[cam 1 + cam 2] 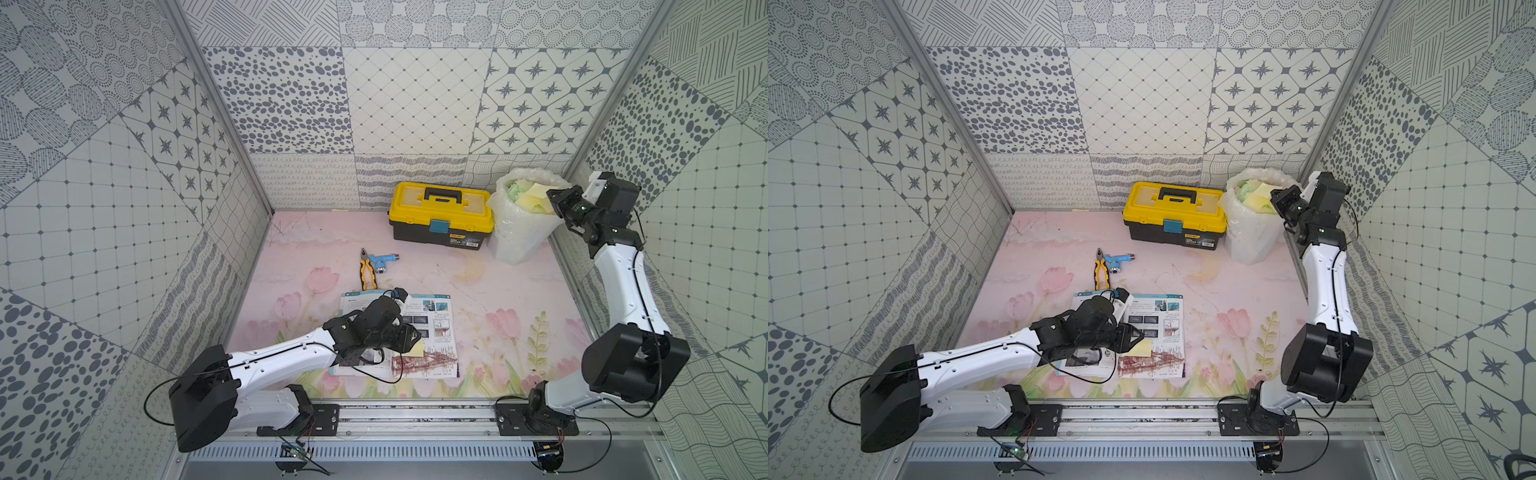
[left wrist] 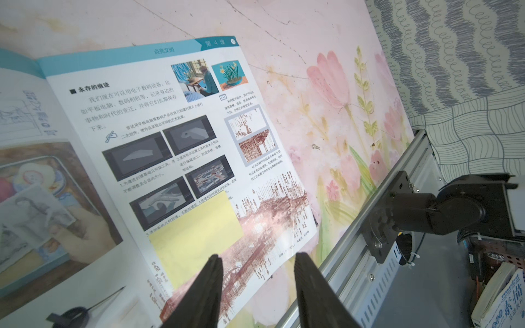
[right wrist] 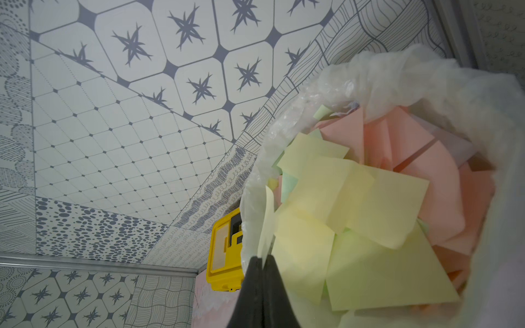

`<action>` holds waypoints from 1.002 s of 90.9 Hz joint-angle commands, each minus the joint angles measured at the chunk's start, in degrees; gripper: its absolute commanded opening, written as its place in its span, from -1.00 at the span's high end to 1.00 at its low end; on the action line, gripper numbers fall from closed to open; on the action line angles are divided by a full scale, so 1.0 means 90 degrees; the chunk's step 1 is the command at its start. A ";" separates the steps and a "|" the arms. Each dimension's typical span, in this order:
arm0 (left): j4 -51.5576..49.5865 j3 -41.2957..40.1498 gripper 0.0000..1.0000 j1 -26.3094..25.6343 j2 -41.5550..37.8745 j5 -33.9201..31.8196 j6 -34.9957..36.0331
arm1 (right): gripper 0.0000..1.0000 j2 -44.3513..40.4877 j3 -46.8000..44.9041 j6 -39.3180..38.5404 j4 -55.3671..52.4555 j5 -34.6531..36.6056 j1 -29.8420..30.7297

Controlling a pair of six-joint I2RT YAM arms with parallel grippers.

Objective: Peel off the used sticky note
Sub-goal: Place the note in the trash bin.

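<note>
I see the left gripper (image 2: 257,255) parted, empty, just above the note (image 2: 196,235) on the book (image 2: 159,119) near the table (image 1: 498,270) front edge. Right gripper (image 3: 263,259) pinches a second note (image 3: 267,221) over the bin (image 3: 412,65).

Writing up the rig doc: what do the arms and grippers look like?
Both arms match: the left arm and right arm have white link shells between boxy black joint housings, with thin black cables looping outside. The left gripper and right gripper have plain black tapered fingers. No markings readable.
</note>
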 commanded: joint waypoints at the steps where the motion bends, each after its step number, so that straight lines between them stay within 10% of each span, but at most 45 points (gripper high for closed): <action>1: -0.0206 -0.0045 0.04 0.0031 -0.0155 -0.0277 -0.0038 | 0.94 0.0386 0.0589 -0.0170 -0.0204 -0.0030 -0.0030; 36: -0.0239 -0.0061 -0.05 0.0046 -0.0241 -0.0346 -0.0025 | 0.01 0.0651 0.1535 -0.0755 -0.1328 0.0285 -0.0064; 91: -0.0241 -0.0175 -0.11 0.0090 -0.0235 -0.0496 -0.0143 | -0.25 -0.0445 0.0732 -0.1077 -0.1653 0.0240 -0.0034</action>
